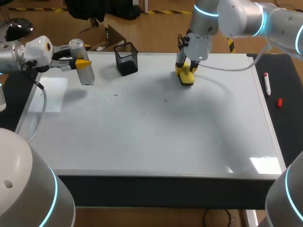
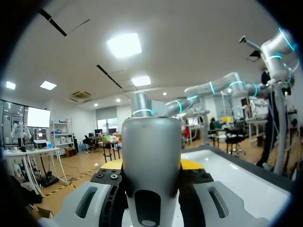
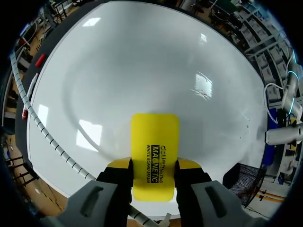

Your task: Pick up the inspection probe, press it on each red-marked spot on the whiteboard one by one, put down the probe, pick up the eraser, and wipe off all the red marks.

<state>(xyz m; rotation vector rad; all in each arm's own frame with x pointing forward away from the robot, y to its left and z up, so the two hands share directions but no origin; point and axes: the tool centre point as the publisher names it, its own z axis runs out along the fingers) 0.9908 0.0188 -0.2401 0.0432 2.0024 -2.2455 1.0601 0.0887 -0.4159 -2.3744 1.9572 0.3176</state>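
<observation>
A grey cylindrical inspection probe (image 1: 85, 68) stands upright over the far left corner of the whiteboard (image 1: 165, 137). My left gripper (image 1: 81, 62) comes in from the side and is shut on it. In the left wrist view the probe (image 2: 151, 156) fills the space between the yellow-tipped fingers (image 2: 191, 164). My right gripper (image 1: 186, 71) is shut on the yellow eraser (image 1: 186, 77), which rests on the board at the far middle. In the right wrist view the eraser (image 3: 154, 146) lies flat on the whiteboard (image 3: 142, 61) between the fingertips (image 3: 120, 164). Only faint dark specks (image 1: 142, 114) show on the board.
A black mesh cup (image 1: 126, 58) stands at the board's far edge, between the two grippers. A red-and-white marker (image 1: 267, 84) and a red cap (image 1: 279, 102) lie on the dark strip to the right of the board. A white cable (image 1: 227, 68) trails from my right arm.
</observation>
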